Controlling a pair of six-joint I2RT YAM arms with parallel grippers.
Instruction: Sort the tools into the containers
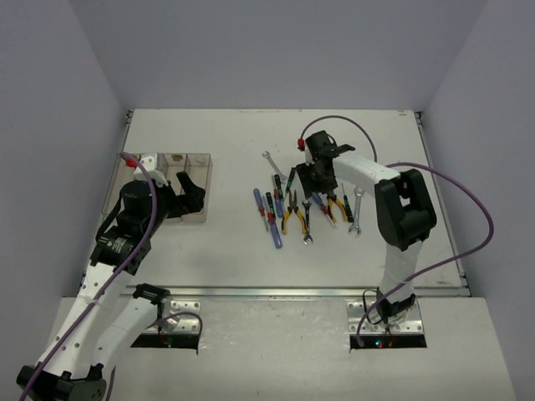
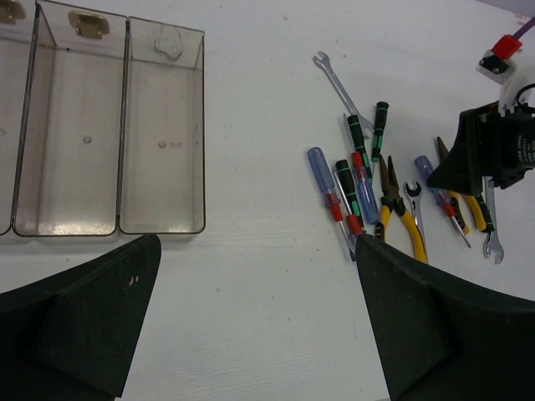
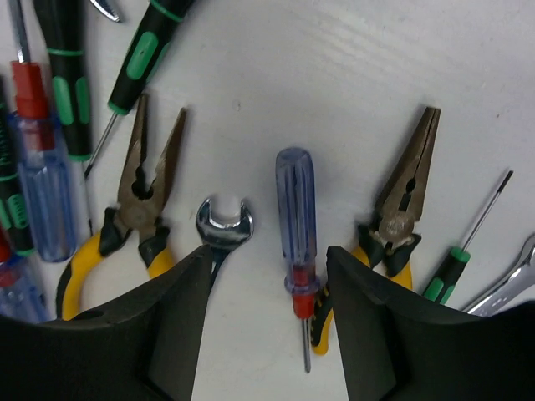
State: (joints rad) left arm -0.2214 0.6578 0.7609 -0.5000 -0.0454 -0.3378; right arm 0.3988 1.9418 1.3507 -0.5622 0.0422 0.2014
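Right gripper [image 3: 267, 267] points straight down, jaws spread astride a blue screwdriver [image 3: 296, 209] (gaps either side) — left gripper [image 2: 257, 251] hovers, spread.

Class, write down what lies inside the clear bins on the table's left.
The clear bins look empty: the left wrist view shows three with bare floors. From above, the left arm covers part of the row, so the rest cannot be checked.
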